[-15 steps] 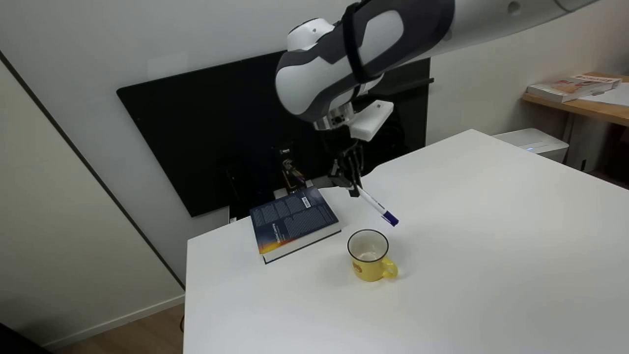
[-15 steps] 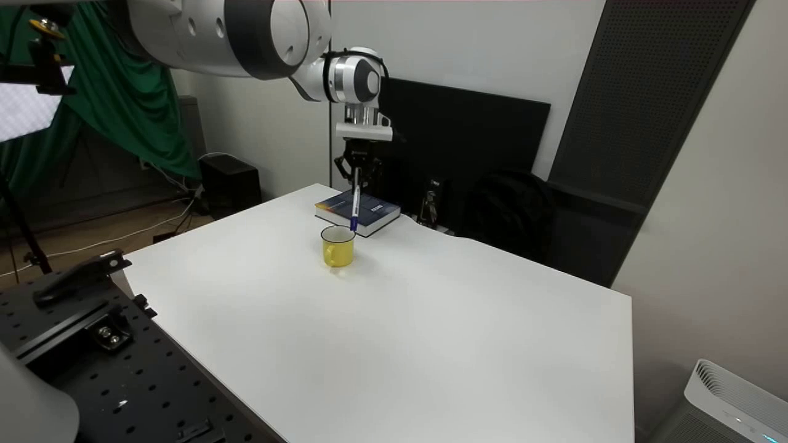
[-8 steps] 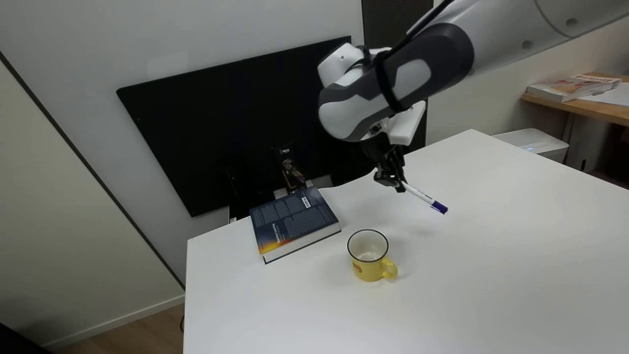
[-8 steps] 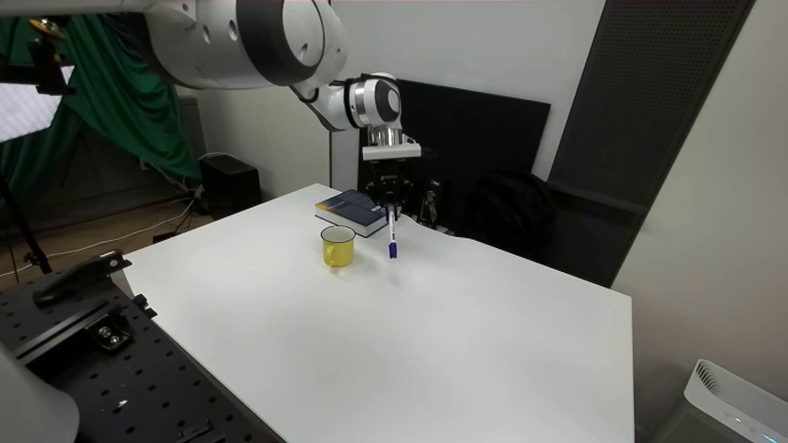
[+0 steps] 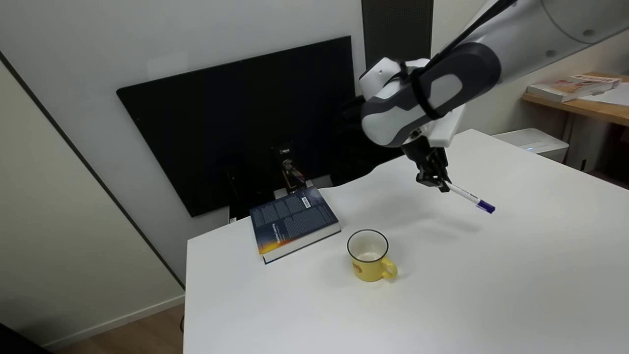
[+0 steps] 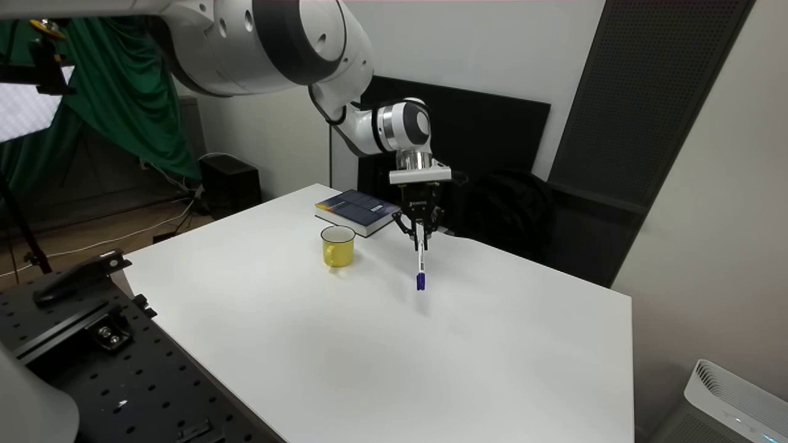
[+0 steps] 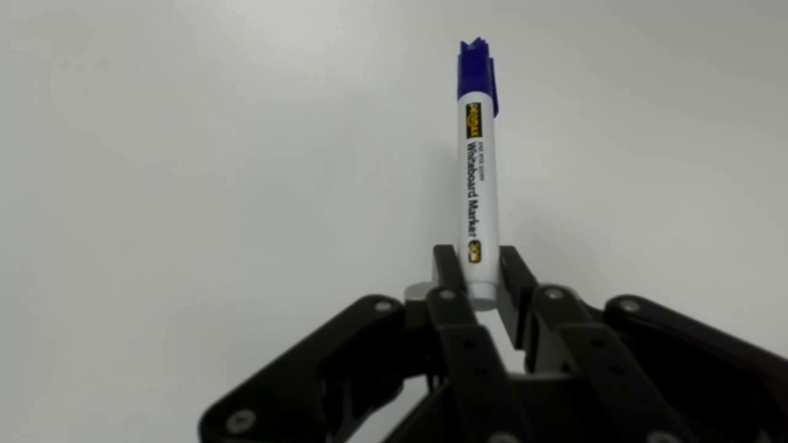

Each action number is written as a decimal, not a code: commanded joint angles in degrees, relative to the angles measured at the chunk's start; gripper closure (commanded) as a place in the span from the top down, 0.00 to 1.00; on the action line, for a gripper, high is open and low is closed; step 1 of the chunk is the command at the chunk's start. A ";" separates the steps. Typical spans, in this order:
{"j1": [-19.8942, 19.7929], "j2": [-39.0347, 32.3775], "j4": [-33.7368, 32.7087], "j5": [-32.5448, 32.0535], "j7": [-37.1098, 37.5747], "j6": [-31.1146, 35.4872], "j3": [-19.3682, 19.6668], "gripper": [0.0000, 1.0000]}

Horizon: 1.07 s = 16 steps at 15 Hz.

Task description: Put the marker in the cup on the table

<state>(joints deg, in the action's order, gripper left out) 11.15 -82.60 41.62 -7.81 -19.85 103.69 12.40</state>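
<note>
My gripper (image 5: 445, 187) is shut on the marker (image 5: 466, 194), a white pen with a dark blue cap, near its white end. In the wrist view the marker (image 7: 477, 178) stands out between the fingertips (image 7: 476, 253), cap pointing away. In both exterior views the marker (image 6: 421, 261) is tilted, cap lowest, held above the white table (image 5: 295, 309) with a shadow apart from it. The cup (image 5: 366, 269) is a yellow mug, upright on the table, also seen in an exterior view (image 6: 338, 253). Its visible inside holds nothing. The gripper is well to the side of it.
A dark blue book (image 5: 295, 221) lies near the table edge beside the cup. A black screen (image 5: 245, 123) stands behind the table. A dark perforated base plate (image 6: 154, 387) borders the table. A wooden desk (image 5: 575, 105) with books stands off to the side.
My gripper has carried the marker rightward in both exterior views, away from the mug, and lower towards the table. The mug and book have not moved. The gripper stays shut on the marker.
</note>
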 commanded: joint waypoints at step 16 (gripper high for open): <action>4.92 4.29 2.91 12.50 15.20 28.01 -6.78 1.00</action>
<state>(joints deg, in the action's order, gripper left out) 16.84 -80.30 42.72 1.61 -8.51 128.86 7.41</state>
